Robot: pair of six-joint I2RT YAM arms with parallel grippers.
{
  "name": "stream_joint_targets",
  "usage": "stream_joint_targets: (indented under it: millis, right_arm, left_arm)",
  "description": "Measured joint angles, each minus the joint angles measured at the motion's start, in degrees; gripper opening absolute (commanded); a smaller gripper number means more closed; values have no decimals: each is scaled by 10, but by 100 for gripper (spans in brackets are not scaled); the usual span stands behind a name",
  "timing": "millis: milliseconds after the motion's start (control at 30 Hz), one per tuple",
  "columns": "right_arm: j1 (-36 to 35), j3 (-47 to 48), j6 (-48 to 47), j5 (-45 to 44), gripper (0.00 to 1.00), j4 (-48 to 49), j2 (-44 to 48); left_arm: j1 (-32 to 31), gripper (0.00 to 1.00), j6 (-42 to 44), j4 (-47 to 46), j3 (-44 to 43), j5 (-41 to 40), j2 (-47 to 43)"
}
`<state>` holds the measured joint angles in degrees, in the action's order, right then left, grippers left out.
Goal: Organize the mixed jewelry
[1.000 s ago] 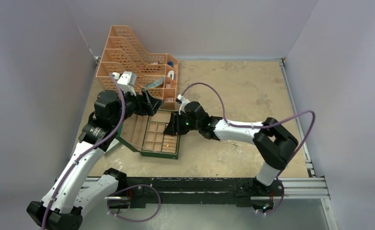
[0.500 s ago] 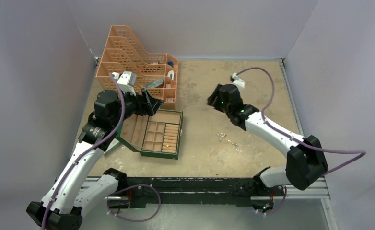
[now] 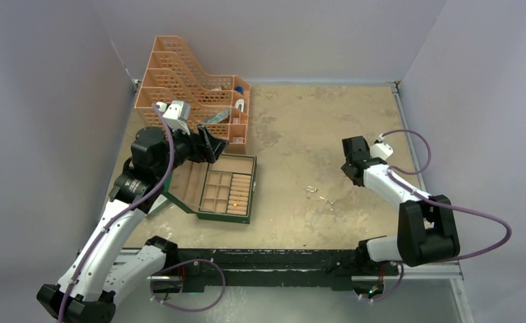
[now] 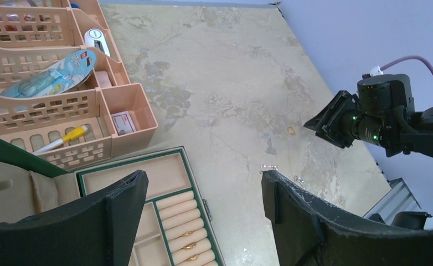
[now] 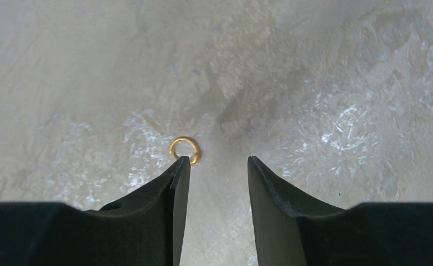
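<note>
While the counter (image 3: pixel 327 128) has plenty going on, start big: the peach desk organizer (image 3: pixel 179 81) sits in the far left corner, and right in front of it the green jewelry box (image 3: pixel 241 217) lies with its lid thrown back, toward the left edge. A few gold rings (image 4: pixel 189 246) are already tucked into its padded rolls, so I'd call this job partway done, with loose pieces on the counter yet to be sorted. Now the arms. The left one reaches up from the near left corner, elbow bent, and its left gripper (image 4: pixel 203 183) hangs over the open box with the jaws spread wide and nothing between them. The right arm is folded back on itself near the right edge, wrist tipped down toward the surface about halfway between near and far edges, and the right gripper (image 5: pixel 217 160) has its claw parted and empty, low over the counter. Down to the small stuff: silvery chain-like pieces (image 3: pixel 317 194) lie scattered in the middle of the counter toward the near edge, between the box and the right arm, untouched. And the tiniest of all, one gold ring (image 5: pixel 184 149) lies flat on the right half of the counter, just at the tip of the finger (image 5: pixel 175 188) on the left of the wrist view, off to one side of the gap. A small sideways shift looks needed before closing.
</note>
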<state>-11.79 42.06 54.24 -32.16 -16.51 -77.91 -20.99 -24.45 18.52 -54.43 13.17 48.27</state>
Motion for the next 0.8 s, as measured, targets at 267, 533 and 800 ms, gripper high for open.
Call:
stream_joint_targets:
  millis: [267,533,800]
  right_arm:
    - [11,-13,39,7,39,6,-26]
    - [13,-13,42,30,37,42,-48]
    - [13,-5,43,28,30,52,-82]
  left_arm:
    - [0,75,0,0,1,-9,1]
    - [0,75,0,4,3,-16,3]
    - [0,74,0,4,3,-14,13]
